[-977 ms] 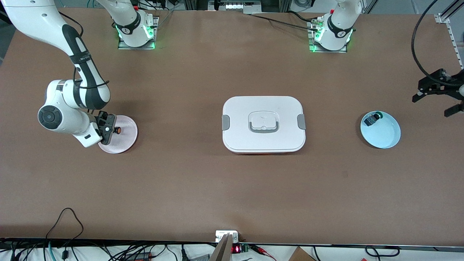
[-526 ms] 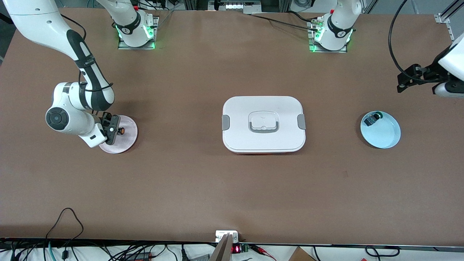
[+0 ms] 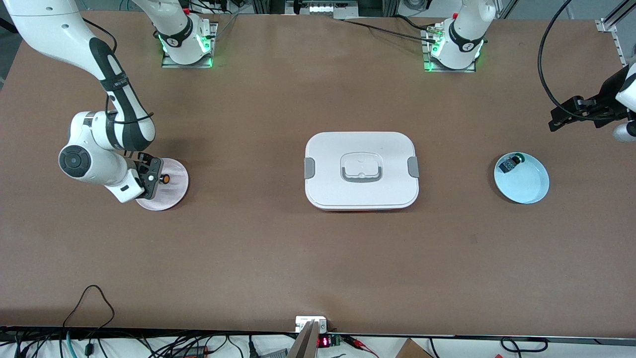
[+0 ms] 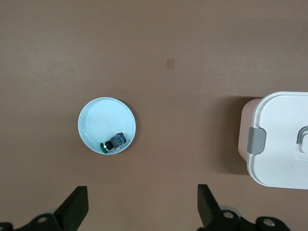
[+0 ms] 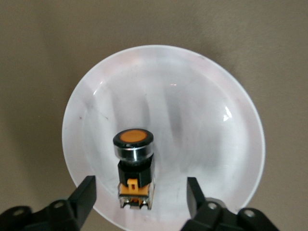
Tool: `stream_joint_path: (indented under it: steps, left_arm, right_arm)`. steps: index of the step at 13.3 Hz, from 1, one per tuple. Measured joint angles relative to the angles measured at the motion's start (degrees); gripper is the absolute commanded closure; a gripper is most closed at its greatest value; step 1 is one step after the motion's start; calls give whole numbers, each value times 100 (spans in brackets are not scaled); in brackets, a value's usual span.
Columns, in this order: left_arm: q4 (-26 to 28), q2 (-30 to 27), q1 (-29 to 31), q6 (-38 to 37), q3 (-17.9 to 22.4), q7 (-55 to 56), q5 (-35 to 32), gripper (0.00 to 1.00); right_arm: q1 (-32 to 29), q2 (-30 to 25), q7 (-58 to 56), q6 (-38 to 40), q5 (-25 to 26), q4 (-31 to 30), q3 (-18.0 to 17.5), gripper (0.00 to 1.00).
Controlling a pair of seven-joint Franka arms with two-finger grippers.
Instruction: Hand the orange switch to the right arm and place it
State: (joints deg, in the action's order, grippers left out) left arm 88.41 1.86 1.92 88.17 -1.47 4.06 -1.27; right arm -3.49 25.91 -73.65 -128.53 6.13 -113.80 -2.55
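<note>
Orange switch lying on pink plate, long axis flat, cap toward plate centre; right gripper straddles it, fingers apart, not touching; left gripper wide open high above table near blue plate

Two plates — one pink, one blue. Two switches — one orange, one green. One white box. Two arms.
</note>
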Motion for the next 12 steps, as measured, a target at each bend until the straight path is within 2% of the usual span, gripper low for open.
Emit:
stream_joint_path:
  steps: [3, 6, 12]
  left_arm:
    - [-9, 44, -25, 38, -16, -180, 5, 0]
    - [-161, 61, -111, 119, -27, -216, 49, 0]
    - [-302, 60, -93, 177, -5, -169, 376, 0]
  right_arm:
    - [69, -230, 716, 728, -108, 489, -127, 0]
    - [225, -456, 2035, 1603, -363, 1224, -215, 0]
    - [680, -919, 6099, 3764, -1136, 2445, -227, 0]
